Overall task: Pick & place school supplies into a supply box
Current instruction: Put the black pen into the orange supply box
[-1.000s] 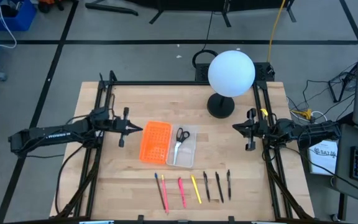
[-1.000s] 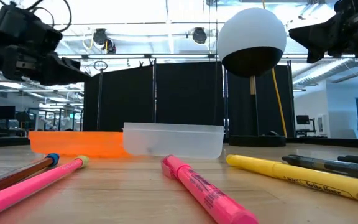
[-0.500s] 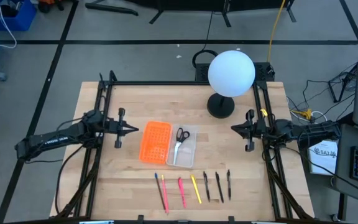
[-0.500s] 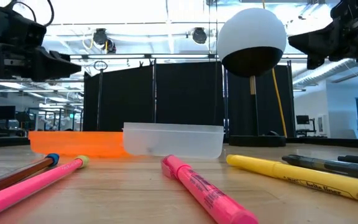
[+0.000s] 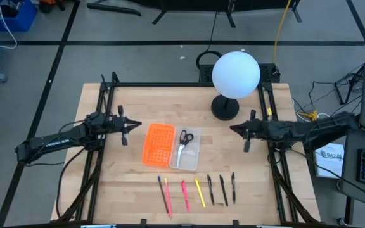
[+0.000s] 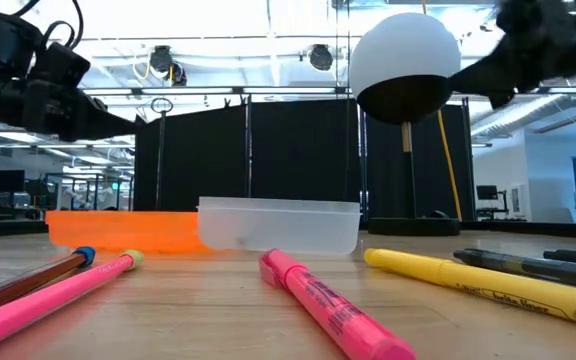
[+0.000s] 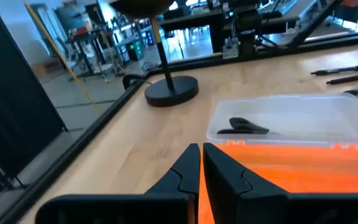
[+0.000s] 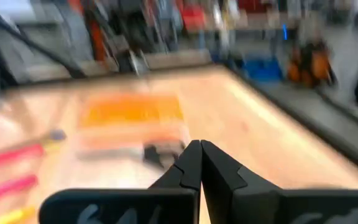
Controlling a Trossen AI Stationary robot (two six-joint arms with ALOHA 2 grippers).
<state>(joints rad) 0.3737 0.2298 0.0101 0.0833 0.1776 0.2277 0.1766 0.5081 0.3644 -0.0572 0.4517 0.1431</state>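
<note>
Left gripper (image 5: pixel 134 125) hovered above the table (image 5: pixel 132 177), just left of the orange panel (image 5: pixel 158 144), tips pointing at it; in the left wrist view its fingers (image 7: pixel 185 171) showed only a thin slit between them, nearly closed, holding nothing. Right gripper (image 5: pixel 234 129) hung over the table's right part, right of the supply box (image 5: pixel 194 151) and well apart from it, fingers pressed together and empty; the right wrist view confirmed the tips meeting. The supply box, a clear shallow tray, sat mid-table, its left long side joined to the orange perforated panel. The scissors (image 5: pixel 184 143) lay inside the box, black handles toward the far end, silver blades pointing to the near edge; the handles also showed in the left wrist view (image 7: pixel 241 127). Seven pens and pencils lay in a row on the bare wood near the front edge, outside the box: a dark-tipped pencil (image 5: pixel 161 189), a red-orange pencil (image 5: pixel 167 196), a pink highlighter (image 5: pixel 185 195), a yellow marker (image 5: pixel 199 193), and three dark pens, first (image 5: pixel 210 190), second (image 5: pixel 223 190), third (image 5: pixel 233 187). A white globe lamp (image 5: pixel 236 75) on a black base stood at the far right of the table, behind the right gripper. In the low view the pink highlighter (image 6: pixel 333 305) and yellow marker (image 6: pixel 468 285) lay in front of the box (image 6: pixel 278 227).
</note>
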